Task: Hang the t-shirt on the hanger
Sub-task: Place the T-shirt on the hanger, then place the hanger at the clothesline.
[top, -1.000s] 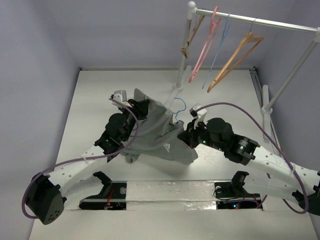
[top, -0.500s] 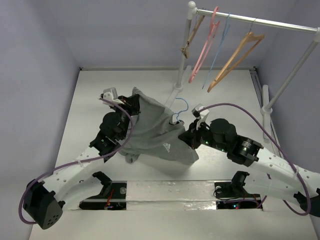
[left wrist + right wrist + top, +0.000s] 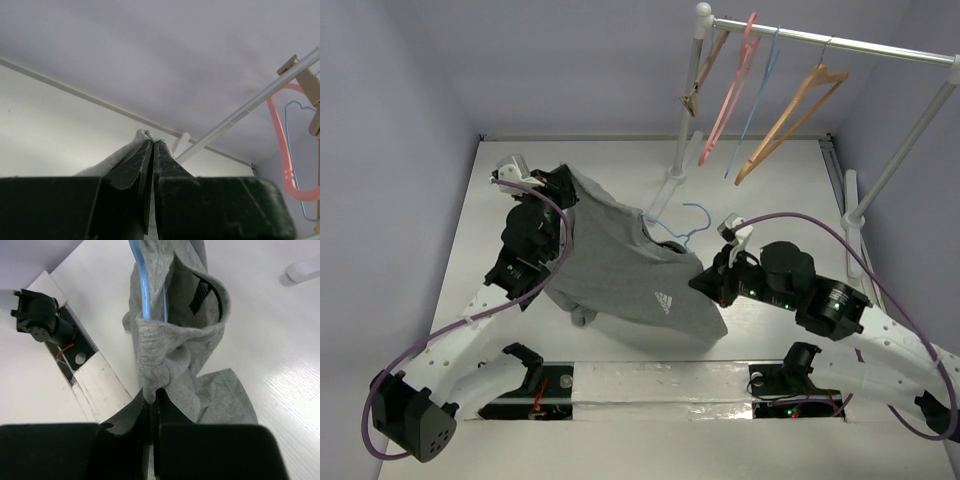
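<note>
Far left: seeing the left end effector [image 3: 558,182] raised over the counter [image 3: 620,160], clamped shut on a pinch of the t-shirt [image 3: 620,265]. In its wrist view, just a small tuft of grey cloth poking past the closed tips, rest of the garment hidden behind the fingers. Moving right: finding the t-shirt stretched in the air between the two arms, logo side up, lower hem and a bunched corner drooping near the left arm; can't tell whether that tail touches the counter. Centre: only seeing the hook and part of one shoulder of the hanger [image 3: 688,222] sticking out at the collar, the rest buried inside the cloth. In the right wrist view, picking up two blue strands running into the neck opening beside the black label. Right of that: right end effector [image 3: 708,284] closed tight on bunched grey fabric just below the collar; can't tell whether any hanger wire sits in that grip too. Far right, background: rack rail [image 3: 830,42] carrying a pink hanger [image 3: 730,95], a spare blue hanger [image 3: 757,95] and a tan wooden hanger [image 3: 788,112], rail's right end cut off at the frame edge.
</note>
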Controlling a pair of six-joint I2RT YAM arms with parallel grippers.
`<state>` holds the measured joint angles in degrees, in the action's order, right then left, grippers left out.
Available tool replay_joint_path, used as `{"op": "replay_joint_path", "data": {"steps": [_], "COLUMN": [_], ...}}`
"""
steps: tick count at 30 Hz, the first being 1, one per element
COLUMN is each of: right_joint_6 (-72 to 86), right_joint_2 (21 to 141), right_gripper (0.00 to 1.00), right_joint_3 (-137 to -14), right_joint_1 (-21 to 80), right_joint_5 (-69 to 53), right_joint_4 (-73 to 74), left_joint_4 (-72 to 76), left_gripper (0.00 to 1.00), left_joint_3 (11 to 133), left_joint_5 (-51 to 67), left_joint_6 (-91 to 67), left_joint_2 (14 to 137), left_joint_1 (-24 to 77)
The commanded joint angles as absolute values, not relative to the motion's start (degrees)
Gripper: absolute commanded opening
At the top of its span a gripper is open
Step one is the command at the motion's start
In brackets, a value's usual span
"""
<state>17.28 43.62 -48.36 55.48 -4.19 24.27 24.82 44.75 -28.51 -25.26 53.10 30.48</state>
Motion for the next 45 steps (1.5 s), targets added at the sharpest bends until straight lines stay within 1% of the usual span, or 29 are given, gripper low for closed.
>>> {"op": "replay_joint_path", "data": {"steps": [1, 7, 11, 12, 13, 14, 17, 18, 24, 25, 27, 31, 34, 36, 41, 43, 44, 45], "right_joint_6": [15.38, 12.92, 13.27, 13.71, 14.23, 15.37, 17.39, 18.01, 23.28, 24.6, 26.97, 32.51, 36.29, 39.0, 43.94, 45.43, 44.83, 44.39], "right_joint_2": [40.26, 38.58, 41.3, 41.92, 42.36, 42.45, 40.26, 39.38, 34.46, 34.11, 32.79, 34.18, 37.17, 39.19, 43.57, 45.25, 47.18, 48.59], "right_gripper": [0.0, 0.0, 0.0, 0.0, 0.0, 0.0, 0.0, 0.0, 0.0, 0.0, 0.0, 0.0, 0.0, 0.0, 0.0, 0.0, 0.0, 0.0], "right_joint_3": [-54.48, -63.53, -64.52, -63.99, -62.59, -61.8, -59.51, -59.42, -59.94, -60.12, -60.82, -61.35, -60.65, -60.47, -59.85, -60.29, -60.47, -61.43], "right_joint_1": [55.28, 55.28, 55.28, 55.28, 55.28, 55.28, 55.28, 55.28, 55.28, 55.28, 55.28, 55.28, 55.28, 55.28, 55.28, 55.28, 55.28, 53.11], "right_joint_5": [-4.23, -1.06, 1.13, 2.19, 3.85, 4.74, 7.11, 7.9, 13.44, 14.4, 12.58, 17.66, 19.24, 22.66, 30.03, 32.94, 36.27, 37.69], "right_joint_4": [25.74, 29.09, 29.79, 30.06, 30.93, 31.55, 33.65, 34.62, 46.3, 50.06, 53.06, 60.97, 63.79, 65.56, 64.6, 62.51, 61.71, 61.44], "left_joint_4": [25.66, 25.23, 23.73, 23.73, 23.82, 23.73, 23.82, 23.91, 21.45, 20.75, 19.6, 18.55, 16.09, 13.37, 4.33, 1.77, -0.42, -2.35], "left_gripper": [0.0, 0.0, 0.0, 0.04, 0.1, 0.23, 0.36, 0.38, 0.45, 0.46, 0.46, 0.47, 0.47, 0.48, 0.51, 0.54, 0.56, 0.58], "left_joint_3": [47.46, 48.42, 50.89, 50.63, 50.19, 48.97, 45.63, 45.01, 44.12, 44.3, 44.21, 43.16, 43.77, 44.99, 48.77, 50.53, 51.06, 51.93], "left_joint_5": [-27.6, -26.29, -22.07, -20.58, -19.96, -19.43, -17.67, -16.88, -10.74, -10.11, -8.71, -6.78, -5.37, -4.14, -0.44, 1.74, 2.19, 2.72], "left_joint_6": [-24.7, -24.78, -25.49, -25.75, -26.27, -26.63, -28.03, -28.3, -29.18, -29.27, -29.35, -30.32, -30.24, -29.53, -26.99, -25.14, -24.35, -22.69], "left_joint_2": [52.21, 51.07, 50.28, 49.23, 48.44, 47.56, 43.95, 42.99, 38.42, 37.97, 36.49, 33.59, 32.08, 31.03, 28.92, 27.86, 27.51, 26.9], "left_joint_1": [29.88, 29.88, 29.88, 29.88, 29.88, 29.88, 30.5, 31.02, 32.07, 32.08, 32.08, 32.08, 32.08, 32.08, 32.08, 32.08, 32.08, 32.08]}}
